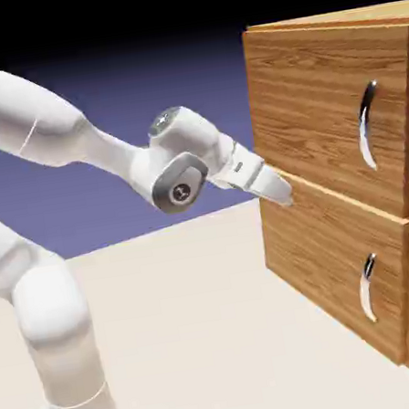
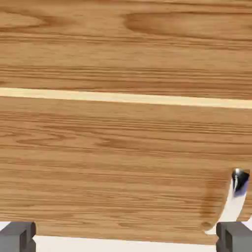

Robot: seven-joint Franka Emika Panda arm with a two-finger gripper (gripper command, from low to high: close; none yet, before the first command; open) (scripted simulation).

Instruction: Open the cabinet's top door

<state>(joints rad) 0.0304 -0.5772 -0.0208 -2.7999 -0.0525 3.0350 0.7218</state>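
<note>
The cabinet (image 1: 347,19) of orange-brown wood stands at the right of the exterior view. Its top door (image 1: 314,109) is flush and carries a long curved silver handle (image 1: 367,124) near its right side. My gripper (image 1: 280,191) is at the door's lower left corner, by the seam between the two panels and far left of the handle. In the hand view, wood fills the picture. A pale seam (image 2: 126,97) divides the top door (image 2: 126,44) from the lower panel (image 2: 113,162). The gripper (image 2: 125,238) is open, nothing between its grey fingertips (image 2: 17,237).
The shorter lower door (image 1: 319,265) has a smaller silver handle (image 1: 368,287), nearly all of which shows at the hand view's lower right. The pale table (image 1: 219,335) stretches between the robot's base and the cabinet.
</note>
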